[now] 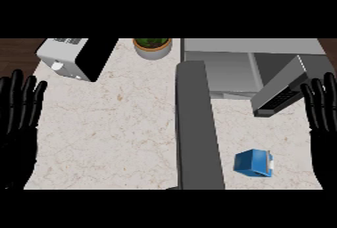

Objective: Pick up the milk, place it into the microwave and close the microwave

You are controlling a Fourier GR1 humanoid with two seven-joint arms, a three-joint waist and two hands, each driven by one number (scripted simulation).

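— Nearest us, our left hand (18, 124) and right hand (322, 116) rest at the view's edges, fingers straight and spread, holding nothing.
— And the milk (255, 162)?
— It's a small blue carton standing on the counter (112, 133), just right of the open microwave door (197, 129) and apart from both hands.
— How do we judge it handles?
— Probably light, with stiff sides that could crush. We'd take it across its flat sides, mid-height, with the right hand.
— Any writing?
— There's a white patch on its right side, nothing we can read. The microwave (230, 67) beyond shows a dark keypad (284, 95), also illegible. Farther off are a potted plant (153, 46) and a white appliance (66, 58).
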